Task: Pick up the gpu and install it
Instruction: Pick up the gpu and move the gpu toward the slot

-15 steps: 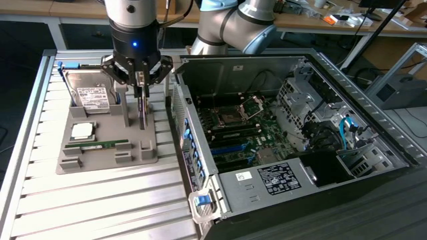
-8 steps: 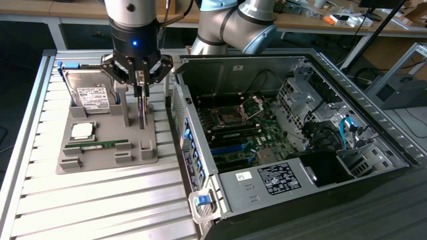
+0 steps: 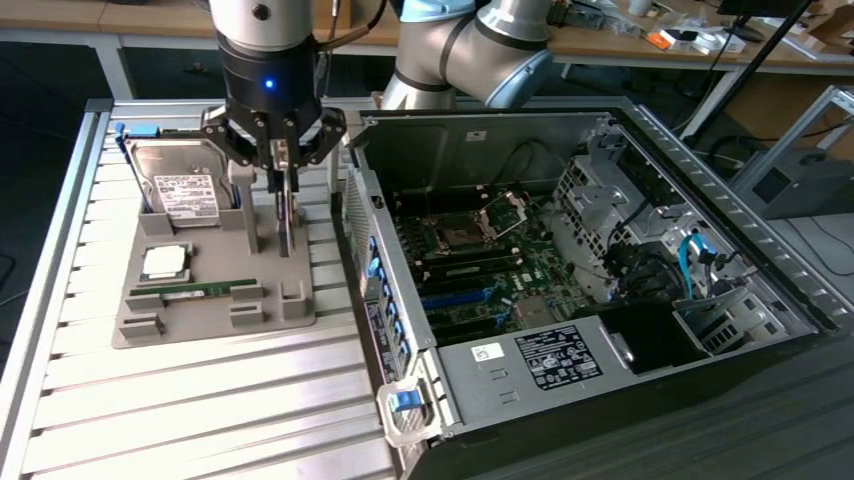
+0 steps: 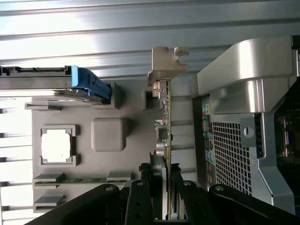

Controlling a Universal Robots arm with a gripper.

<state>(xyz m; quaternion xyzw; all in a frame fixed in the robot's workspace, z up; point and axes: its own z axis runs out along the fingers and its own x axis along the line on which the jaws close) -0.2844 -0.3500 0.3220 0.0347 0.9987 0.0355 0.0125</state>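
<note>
My jaws look like matt black metal, and the thin green circuit-board gpu (image 4: 167,123) between them has a dull lacquered edge and a silvery bare-metal end bracket (image 4: 164,63). The grey moulded holder tray (image 4: 136,140) is smooth, matt plastic. The ribbed aluminium desk (image 3: 200,400) has a bright brushed sheen, and the black computer case (image 4: 229,154) shows perforated sheet metal.

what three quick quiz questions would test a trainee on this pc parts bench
1. True or false: the gpu stands on edge, not flat.
2. The gripper is closed on: A processor, B gpu, C memory stick.
3. Fill in: the hard drive rests in the grey ____.
Key: 1 true; 2 B; 3 holder.
</note>
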